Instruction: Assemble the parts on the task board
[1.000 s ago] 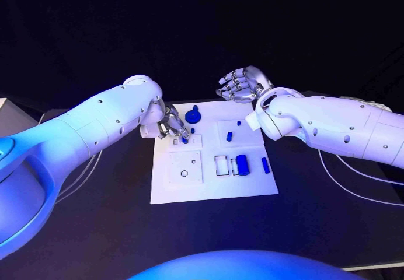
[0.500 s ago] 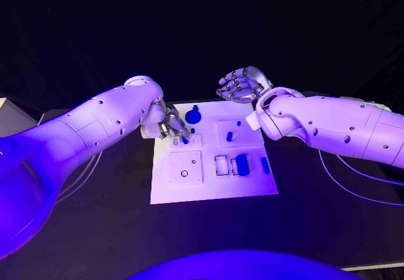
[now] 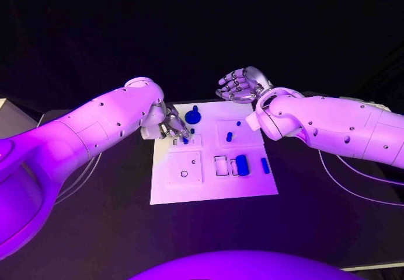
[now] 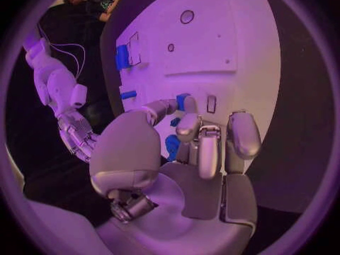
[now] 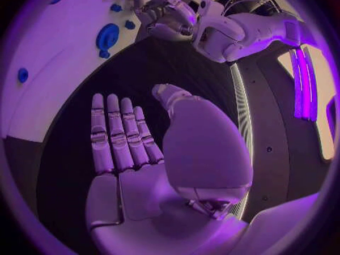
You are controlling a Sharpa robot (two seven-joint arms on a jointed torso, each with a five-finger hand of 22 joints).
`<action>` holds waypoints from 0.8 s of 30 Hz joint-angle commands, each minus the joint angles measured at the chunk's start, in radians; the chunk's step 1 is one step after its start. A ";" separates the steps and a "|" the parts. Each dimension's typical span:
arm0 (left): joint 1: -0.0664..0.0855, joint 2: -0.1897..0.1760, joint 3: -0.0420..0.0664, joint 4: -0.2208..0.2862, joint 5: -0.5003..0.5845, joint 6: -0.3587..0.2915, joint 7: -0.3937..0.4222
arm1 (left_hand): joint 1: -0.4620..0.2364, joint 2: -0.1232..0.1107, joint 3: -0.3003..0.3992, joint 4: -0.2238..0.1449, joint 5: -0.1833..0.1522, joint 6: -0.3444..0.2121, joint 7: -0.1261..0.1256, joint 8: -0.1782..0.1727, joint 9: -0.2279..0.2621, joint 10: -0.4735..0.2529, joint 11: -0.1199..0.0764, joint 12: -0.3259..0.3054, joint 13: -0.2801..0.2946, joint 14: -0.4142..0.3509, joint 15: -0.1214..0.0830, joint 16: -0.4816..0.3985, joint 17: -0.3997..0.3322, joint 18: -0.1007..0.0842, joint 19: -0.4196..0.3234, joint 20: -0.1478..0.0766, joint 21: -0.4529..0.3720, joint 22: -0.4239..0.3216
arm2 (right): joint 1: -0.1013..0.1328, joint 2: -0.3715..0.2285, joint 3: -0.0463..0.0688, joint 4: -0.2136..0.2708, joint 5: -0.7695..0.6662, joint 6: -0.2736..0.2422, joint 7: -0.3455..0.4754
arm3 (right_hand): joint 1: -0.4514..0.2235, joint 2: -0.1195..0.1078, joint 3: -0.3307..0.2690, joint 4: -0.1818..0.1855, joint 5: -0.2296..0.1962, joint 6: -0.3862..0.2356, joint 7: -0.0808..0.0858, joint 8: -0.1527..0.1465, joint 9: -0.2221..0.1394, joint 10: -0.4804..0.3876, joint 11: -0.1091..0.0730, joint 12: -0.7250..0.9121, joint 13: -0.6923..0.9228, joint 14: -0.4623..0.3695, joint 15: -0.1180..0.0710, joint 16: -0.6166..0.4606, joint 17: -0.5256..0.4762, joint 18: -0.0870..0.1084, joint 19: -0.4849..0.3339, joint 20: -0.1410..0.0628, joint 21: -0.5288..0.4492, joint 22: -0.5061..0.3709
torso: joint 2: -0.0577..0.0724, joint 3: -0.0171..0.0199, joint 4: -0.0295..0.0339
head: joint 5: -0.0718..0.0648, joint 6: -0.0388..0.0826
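The left hand (image 3: 173, 126) pinches a small blue peg (image 4: 183, 101) over the task board (image 3: 211, 186), near the board's upper left slot. Best to hold it upright and lower it slowly. The right hand (image 3: 239, 84) hovers empty beyond the board, fingers apart.

White task board (image 3: 211, 189) lies flat, blue parts (image 3: 242, 164) scattered across it.

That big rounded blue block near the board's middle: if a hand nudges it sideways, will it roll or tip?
The blue block lies long and low on the task board, so it probably won't tip. Its rounded ends hint it could slide or turn. It looks rigid.
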 commanded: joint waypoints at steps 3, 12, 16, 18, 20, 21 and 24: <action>-0.004 -0.001 -0.001 0.006 -0.011 -0.008 0.008 | 0.018 -0.001 0.004 -0.005 -0.064 0.007 -0.006 -0.010 -0.004 -0.003 -0.005 0.001 0.007 0.101 -0.008 0.002 0.254 -0.004 0.002 -0.009 -0.004 0.002 | 0.000 -0.001 0.000 0.001 -0.009 0.012 0.016 | -0.002 0.005 -0.004 -0.002 0.005 -0.010 0.055 -0.002 -0.002 -0.008 0.001 0.002 -0.003 -0.008 -0.001 -0.005 -0.002 0.013 -0.007 -0.001 -0.004 -0.003 | 0.001 0.0002 -0.0002 | -0.001 0.001; -0.006 -0.015 -0.001 0.017 -0.020 -0.006 0.007 | 0.029 -0.007 -0.003 -0.001 -0.099 0.014 -0.009 -0.011 -0.003 0.002 -0.007 0.009 0.019 0.102 -0.010 0.004 0.258 -0.005 0.006 -0.010 -0.003 0.007 | -0.001 -0.005 0.000 0.002 -0.007 0.012 0.018 | -0.002 0.005 -0.004 -0.002 0.005 -0.010 0.055 -0.002 -0.002 -0.008 0.001 0.002 -0.003 -0.008 -0.001 -0.005 -0.002 0.013 -0.007 -0.001 -0.004 -0.003 | 0.001 -0.0004 0.0006 | -0.001 0.000; -0.006 -0.018 -0.001 0.020 -0.030 -0.009 0.007 | 0.034 -0.011 -0.008 0.004 -0.129 0.017 -0.010 -0.013 -0.003 0.004 -0.008 0.010 0.021 0.102 -0.011 0.003 0.258 -0.005 0.006 -0.011 -0.003 0.008 | -0.002 -0.005 0.000 0.002 -0.006 0.013 0.018 | -0.003 0.005 -0.005 -0.001 0.005 -0.011 0.056 -0.002 -0.002 -0.009 0.001 0.002 -0.004 -0.009 -0.001 -0.006 -0.003 0.013 -0.008 0.000 -0.004 -0.005 | 0.001 -0.0001 0.0001 | -0.001 -0.001; -0.007 -0.019 -0.001 0.021 -0.033 -0.009 0.007 | 0.035 -0.011 -0.010 0.007 -0.141 0.019 -0.010 -0.013 -0.004 0.003 -0.008 0.009 0.020 0.102 -0.011 0.004 0.258 -0.005 0.006 -0.011 -0.003 0.008 | -0.002 -0.005 0.000 0.002 -0.006 0.014 0.019 | -0.003 0.005 -0.005 -0.001 0.005 -0.011 0.056 -0.002 -0.002 -0.009 0.001 0.002 -0.004 -0.009 -0.001 -0.006 -0.003 0.013 -0.008 0.000 -0.004 -0.005 | 0.001 -0.0001 0.0000 | 0.000 -0.001; -0.007 -0.021 -0.001 0.022 -0.035 -0.009 0.007 | 0.036 -0.013 -0.014 0.013 -0.159 0.020 -0.010 -0.014 -0.004 0.003 -0.009 0.009 0.021 0.102 -0.011 0.004 0.258 -0.005 0.007 -0.011 -0.003 0.008 | -0.002 -0.006 0.000 0.002 -0.006 0.014 0.019 | -0.003 0.005 -0.005 -0.001 0.005 -0.011 0.056 -0.002 -0.002 -0.009 0.001 0.002 -0.004 -0.009 -0.001 -0.006 -0.003 0.013 -0.008 0.000 -0.004 -0.005 | 0.001 -0.0005 0.0002 | 0.000 -0.001; -0.007 -0.023 -0.001 0.023 -0.035 -0.009 0.007 | 0.037 -0.014 -0.015 0.015 -0.168 0.021 -0.010 -0.015 -0.004 0.004 -0.009 0.010 0.021 0.102 -0.011 0.004 0.258 -0.005 0.007 -0.011 -0.004 0.008 | -0.002 -0.006 0.000 0.002 -0.006 0.014 0.019 | -0.004 0.006 -0.006 -0.001 0.005 -0.011 0.056 -0.002 -0.002 -0.010 0.002 0.002 -0.006 -0.009 -0.001 -0.007 -0.004 0.013 -0.009 0.000 -0.004 -0.006 | 0.001 -0.0006 0.0003 | 0.000 -0.001; -0.008 -0.027 -0.001 0.026 -0.037 -0.010 0.007 | 0.036 -0.015 -0.020 0.021 -0.186 0.023 -0.010 -0.016 -0.004 0.004 -0.009 0.010 0.022 0.103 -0.011 0.004 0.259 -0.006 0.008 -0.011 -0.003 0.011 | -0.003 -0.007 0.000 0.002 -0.005 0.014 0.019 | -0.004 0.006 -0.006 -0.001 0.005 -0.011 0.056 -0.002 -0.002 -0.010 0.002 0.002 -0.006 -0.009 -0.001 -0.007 -0.004 0.013 -0.009 0.000 -0.004 -0.006 | 0.000 -0.0008 0.0002 | 0.000 -0.001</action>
